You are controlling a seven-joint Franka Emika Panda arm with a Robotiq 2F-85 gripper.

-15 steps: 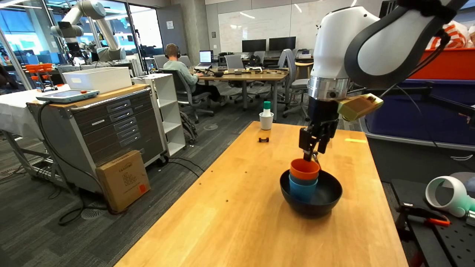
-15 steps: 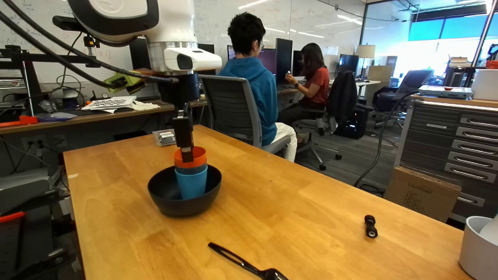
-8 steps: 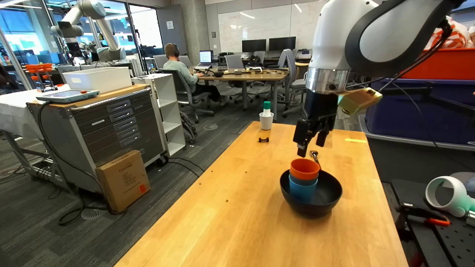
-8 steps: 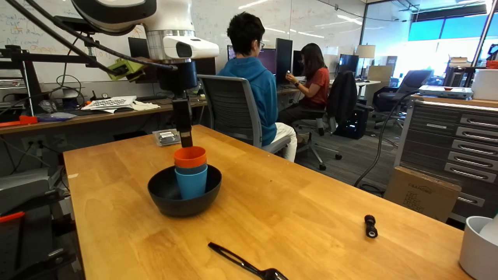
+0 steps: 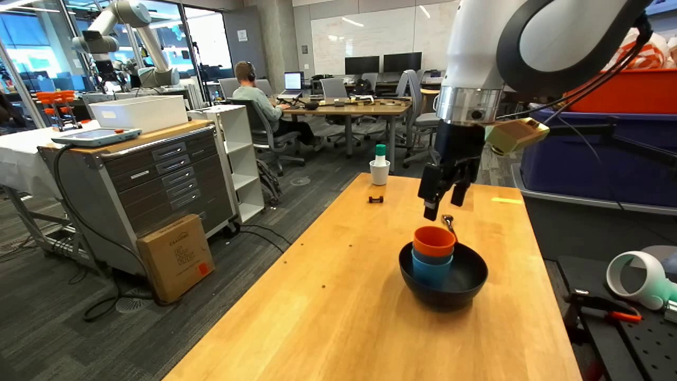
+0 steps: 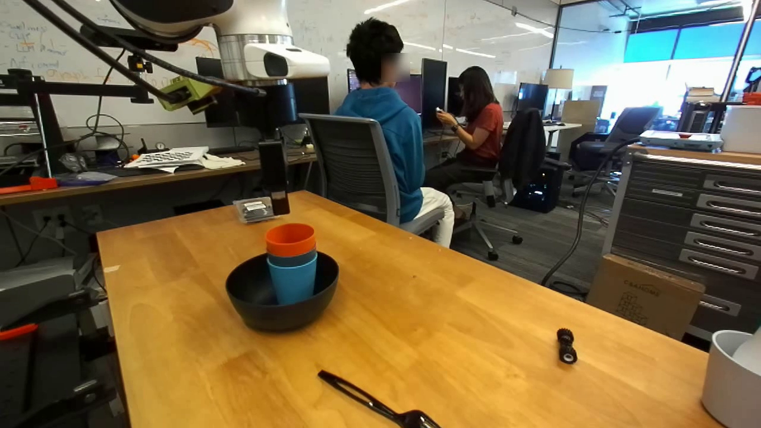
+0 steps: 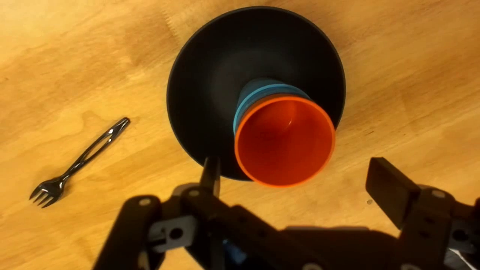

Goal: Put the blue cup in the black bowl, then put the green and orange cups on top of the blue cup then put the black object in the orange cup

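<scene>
My tool point(image 5: 445, 205) hangs higher than the orange cup point(image 5: 433, 243) and clear of it, up from a second ago, when a fingertip point(image 6: 281, 205) overlapped the cup's rim in both exterior views. Half a second ago, in an exterior view, that tip still met the line of the rim; now a strip of bench point(image 6: 446, 321) shows between them. My arm point(image 6: 254, 56) has climbed too, raising the yellow-green box point(image 6: 185, 94) mounted on it. The head of the black fork point(image 5: 448, 219), partly masked by the tool a second ago, now shows plainly in an exterior view.
</scene>
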